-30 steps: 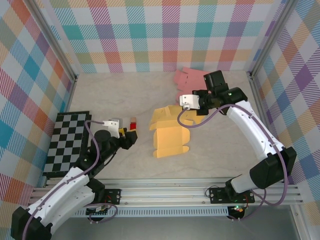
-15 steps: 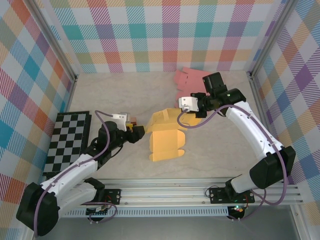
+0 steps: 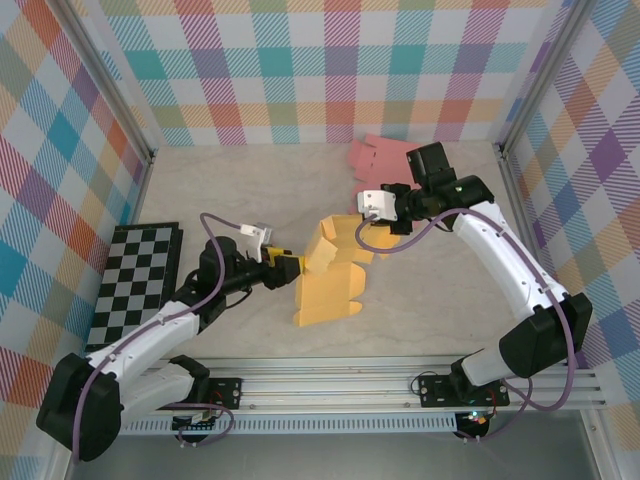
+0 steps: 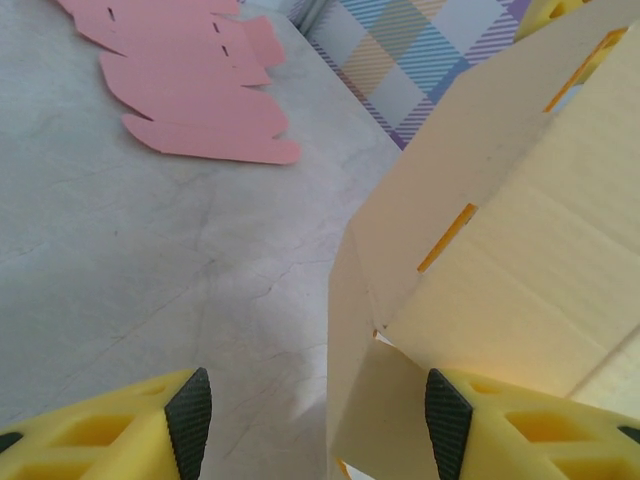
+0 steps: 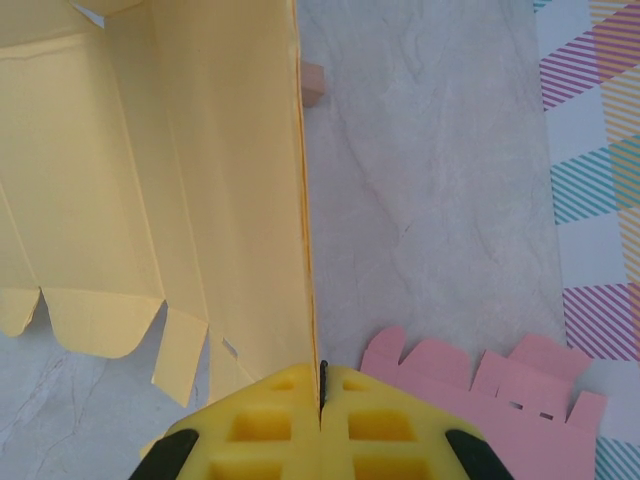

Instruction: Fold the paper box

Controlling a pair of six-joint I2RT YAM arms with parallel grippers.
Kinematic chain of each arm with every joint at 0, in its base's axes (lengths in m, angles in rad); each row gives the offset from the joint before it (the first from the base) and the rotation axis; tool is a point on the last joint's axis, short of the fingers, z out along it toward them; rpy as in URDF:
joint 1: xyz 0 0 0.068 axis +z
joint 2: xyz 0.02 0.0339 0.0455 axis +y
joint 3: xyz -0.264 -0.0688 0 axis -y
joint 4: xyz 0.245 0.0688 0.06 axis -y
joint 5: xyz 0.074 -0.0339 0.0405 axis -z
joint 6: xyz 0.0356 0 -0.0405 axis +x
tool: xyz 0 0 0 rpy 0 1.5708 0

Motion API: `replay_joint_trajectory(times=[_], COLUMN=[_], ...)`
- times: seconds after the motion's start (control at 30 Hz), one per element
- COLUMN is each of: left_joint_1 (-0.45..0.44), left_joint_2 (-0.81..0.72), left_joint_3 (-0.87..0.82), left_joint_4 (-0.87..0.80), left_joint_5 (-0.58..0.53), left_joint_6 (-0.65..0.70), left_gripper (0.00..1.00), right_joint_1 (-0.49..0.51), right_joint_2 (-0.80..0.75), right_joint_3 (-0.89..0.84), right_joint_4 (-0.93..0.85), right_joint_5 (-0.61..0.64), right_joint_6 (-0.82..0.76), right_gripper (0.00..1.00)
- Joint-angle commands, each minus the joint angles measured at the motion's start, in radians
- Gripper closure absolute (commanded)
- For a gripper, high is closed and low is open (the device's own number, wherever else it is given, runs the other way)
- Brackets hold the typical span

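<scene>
The yellow paper box (image 3: 328,278) lies partly folded at mid table, its far panels raised. My left gripper (image 3: 287,266) is at the box's left edge. In the left wrist view the left gripper (image 4: 318,425) is open, a thin upright flap (image 4: 348,400) stands between its fingertips, and the box's wide panel (image 4: 510,250) leans by the right pad. My right gripper (image 3: 366,230) holds the far right side. In the right wrist view the right gripper (image 5: 322,388) is shut on the upright panel's edge (image 5: 302,200).
A flat pink box blank (image 3: 378,158) lies at the back right, behind the right gripper, also visible in the wrist views as the pink blank (image 4: 185,95) and the pink blank (image 5: 490,395). A checkerboard mat (image 3: 135,285) lies at the left. Plaid walls enclose the table.
My left gripper has moved right up to the box's left edge, taking a flap between its open fingers. The box has shifted slightly left and its far panels stand higher. The right gripper kept its grip.
</scene>
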Motion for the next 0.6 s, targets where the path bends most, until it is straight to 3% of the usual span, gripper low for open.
replay_joint_trajectory(times=[0.0,0.4,0.57], left_joint_1=[-0.028,-0.092,-0.104], left_joint_2=[0.018,0.01,0.011], left_joint_3=[0.045,0.029,0.061], left_joint_4=[0.052,0.068,0.042], left_joint_5=[0.08,0.125,0.06], left_joint_6=[0.023,0.027,0.032], left_gripper=[0.41,0.44,0.46], right_joint_1=[0.0,-0.05,-0.05], right_joint_2=[-0.025,-0.032,-0.04], right_joint_3=[0.037,0.072,0.063], right_joint_4=[-0.024,-0.032,-0.037], right_joint_5=[-0.08,-0.167,-0.2], right_joint_6=[0.027,0.075,0.07], right_gripper=[1.0,1.0,1.0])
